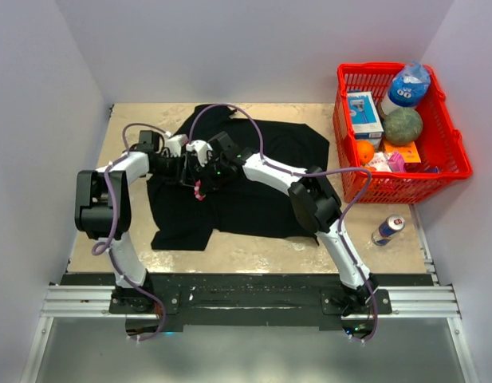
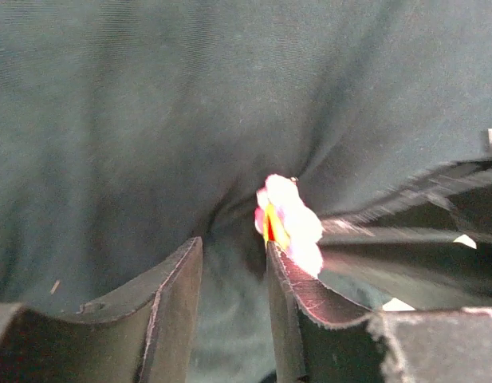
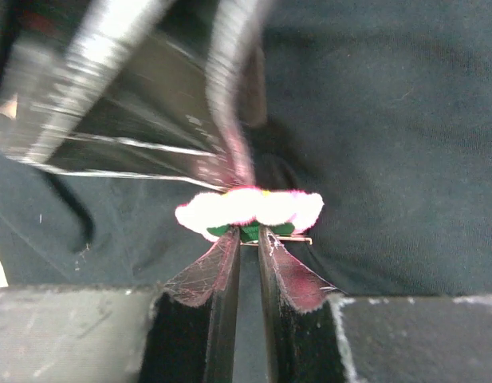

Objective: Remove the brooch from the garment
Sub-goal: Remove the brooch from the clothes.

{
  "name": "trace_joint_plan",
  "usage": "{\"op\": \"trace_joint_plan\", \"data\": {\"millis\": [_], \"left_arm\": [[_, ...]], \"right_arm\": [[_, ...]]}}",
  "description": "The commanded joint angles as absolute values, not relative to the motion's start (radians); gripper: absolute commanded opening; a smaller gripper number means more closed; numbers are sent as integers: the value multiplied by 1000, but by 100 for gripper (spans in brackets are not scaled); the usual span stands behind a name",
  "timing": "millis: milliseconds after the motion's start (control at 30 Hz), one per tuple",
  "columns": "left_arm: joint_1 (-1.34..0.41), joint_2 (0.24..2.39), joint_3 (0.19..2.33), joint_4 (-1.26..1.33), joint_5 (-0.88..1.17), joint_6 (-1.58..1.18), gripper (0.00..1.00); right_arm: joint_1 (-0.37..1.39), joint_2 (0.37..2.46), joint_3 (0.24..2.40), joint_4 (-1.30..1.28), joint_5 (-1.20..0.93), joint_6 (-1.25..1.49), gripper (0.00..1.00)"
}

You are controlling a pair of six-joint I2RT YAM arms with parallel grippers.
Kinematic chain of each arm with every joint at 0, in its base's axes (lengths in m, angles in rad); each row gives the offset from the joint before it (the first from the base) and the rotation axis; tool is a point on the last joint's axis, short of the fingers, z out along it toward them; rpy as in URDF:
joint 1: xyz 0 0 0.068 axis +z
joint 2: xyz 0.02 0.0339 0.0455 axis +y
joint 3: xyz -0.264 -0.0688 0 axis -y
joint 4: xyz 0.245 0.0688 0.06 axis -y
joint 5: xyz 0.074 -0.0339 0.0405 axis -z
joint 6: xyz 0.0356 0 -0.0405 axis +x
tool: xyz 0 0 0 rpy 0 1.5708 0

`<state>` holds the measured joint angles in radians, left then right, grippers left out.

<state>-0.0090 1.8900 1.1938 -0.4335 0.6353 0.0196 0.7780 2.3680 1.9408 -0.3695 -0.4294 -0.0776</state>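
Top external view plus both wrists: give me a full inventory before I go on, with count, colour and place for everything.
garment: one, black, spread over the table's middle
brooch: one, pink and yellow, in the right end effector, over the garment's left part
basket: one, red, far right corner
bottle: one, blue-white, in the basket
box: one, blue-white, in the basket
round fruit: one, green, in the basket
orange fruit: one, in the basket
pack: one, pink, in the basket
can: one, blue-silver, on the table before the basket
table: one, tan
left end effector: black, fingers apart, beside the brooch
right end effector: black, closed on the brooch
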Motion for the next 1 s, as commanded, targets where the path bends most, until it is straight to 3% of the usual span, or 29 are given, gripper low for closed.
{"op": "trace_joint_plan", "data": {"millis": [0, 100, 400, 633, 867, 967], "left_arm": [[24, 1818, 1241, -543, 638, 21, 45], [37, 1793, 1221, -558, 747, 46, 48], [37, 1833, 1178, -448, 716, 17, 55], [28, 1930, 1198, -385, 756, 11, 51], [9, 2000, 1172, -361, 776, 18, 5], [-15, 1977, 1116, -347, 778, 21, 0]], "right_arm": [[784, 2385, 1979, -336, -417, -55, 20], [785, 2398, 1990, -333, -416, -51, 20], [784, 2418, 1990, -339, -394, -43, 21], [784, 2418, 1980, -345, -393, -51, 22], [753, 2282, 1866, -376, -351, -81, 25], [724, 2202, 1737, -399, -305, -159, 25]]}}
